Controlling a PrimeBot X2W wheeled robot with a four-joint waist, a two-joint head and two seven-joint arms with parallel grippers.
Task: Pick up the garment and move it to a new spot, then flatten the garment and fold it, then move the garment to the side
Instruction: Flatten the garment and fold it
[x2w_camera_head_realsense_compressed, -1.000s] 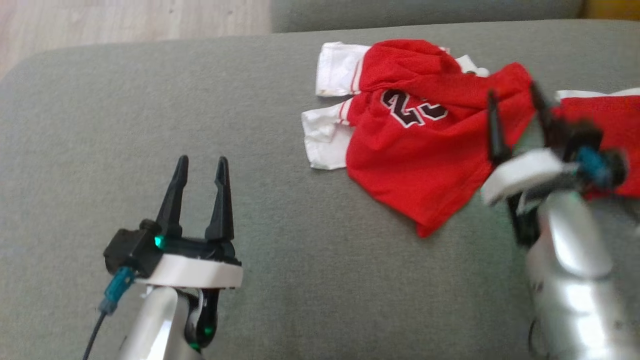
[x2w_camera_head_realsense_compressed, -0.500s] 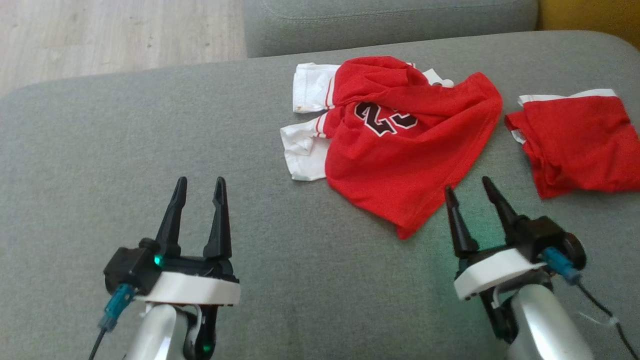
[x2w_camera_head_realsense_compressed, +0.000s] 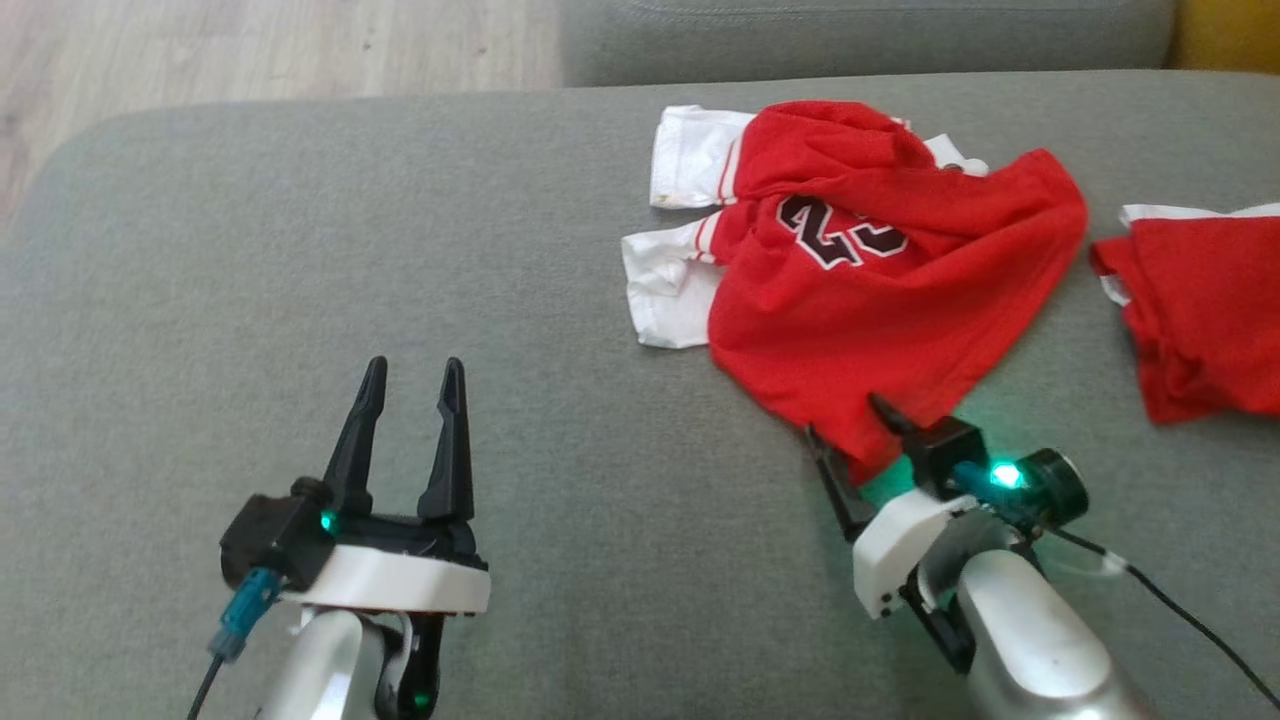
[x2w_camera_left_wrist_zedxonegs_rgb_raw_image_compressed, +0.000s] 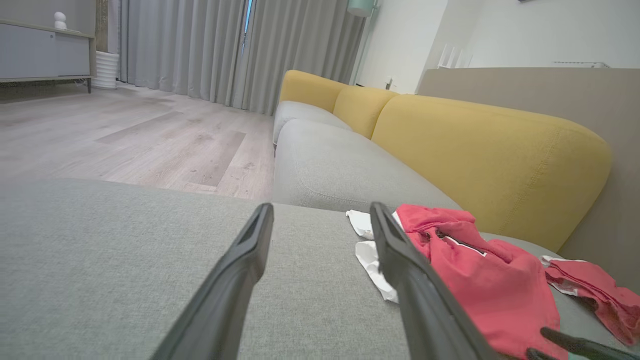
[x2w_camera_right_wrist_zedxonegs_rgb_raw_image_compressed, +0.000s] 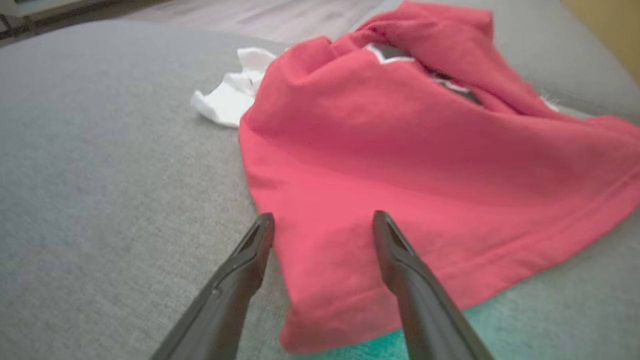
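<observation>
A crumpled red garment (x2w_camera_head_realsense_compressed: 880, 300) with white sleeves and a black number lies on the grey sofa cushion (x2w_camera_head_realsense_compressed: 300, 250) at the back right. My right gripper (x2w_camera_head_realsense_compressed: 845, 418) is open, and its fingers straddle the garment's near corner. In the right wrist view the gripper (x2w_camera_right_wrist_zedxonegs_rgb_raw_image_compressed: 322, 217) has red cloth (x2w_camera_right_wrist_zedxonegs_rgb_raw_image_compressed: 400, 150) between and under its fingers, with nothing clamped. My left gripper (x2w_camera_head_realsense_compressed: 412, 372) stands open over bare cushion at the lower left, well apart from the garment. The left wrist view has that gripper (x2w_camera_left_wrist_zedxonegs_rgb_raw_image_compressed: 320, 210) with the garment (x2w_camera_left_wrist_zedxonegs_rgb_raw_image_compressed: 480, 275) to its right.
A second red piece of clothing (x2w_camera_head_realsense_compressed: 1200, 310) with white trim lies at the far right edge. Yellow back cushions (x2w_camera_left_wrist_zedxonegs_rgb_raw_image_compressed: 475, 145) rise behind the seat. Wooden floor (x2w_camera_head_realsense_compressed: 250, 50) lies beyond the cushion's far left edge. Another grey seat cushion (x2w_camera_head_realsense_compressed: 850, 40) adjoins at the back.
The head camera has shifted. My right gripper came down from above the garment's right edge toward me, then reached to the garment's near corner. The left gripper stayed put.
</observation>
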